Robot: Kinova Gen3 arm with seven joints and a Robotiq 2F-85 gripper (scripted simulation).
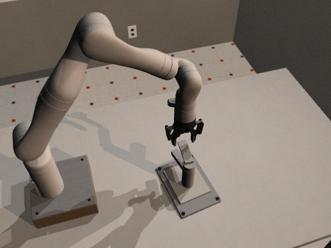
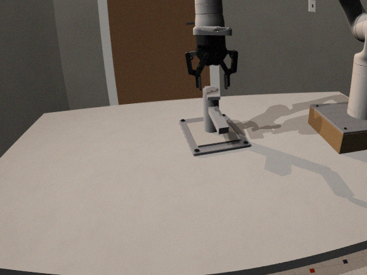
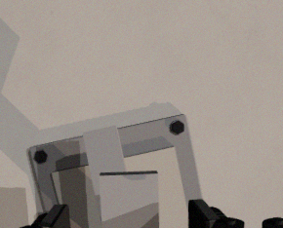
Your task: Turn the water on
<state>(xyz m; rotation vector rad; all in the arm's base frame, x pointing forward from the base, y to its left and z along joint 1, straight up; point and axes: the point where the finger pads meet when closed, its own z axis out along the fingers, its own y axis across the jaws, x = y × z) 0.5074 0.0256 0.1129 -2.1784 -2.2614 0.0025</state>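
The grey tap point(image 1: 188, 177) point(image 2: 208, 115) stands upright on a light grey square base plate point(image 1: 200, 206) point(image 2: 219, 148) point(image 3: 188, 161) in the middle of the table. Its spout point(image 1: 177, 156) point(image 2: 219, 120) point(image 3: 102, 146) sticks out sideways. The flat lever point(image 1: 184, 151) point(image 2: 215, 77) point(image 3: 129, 194) is raised steeply from the tap's top. My gripper point(image 1: 183, 139) point(image 2: 213, 84) point(image 3: 129, 220) points straight down over the tap. It is open, with a finger on either side of the lever's upper end and a gap on both sides. In the wrist view only the fingertips show at the bottom edge.
The arm's wooden mounting block point(image 1: 65, 197) point(image 2: 329, 128) stands on the table to one side of the tap. The table's edge runs near a door and wall behind the tap in the exterior view.
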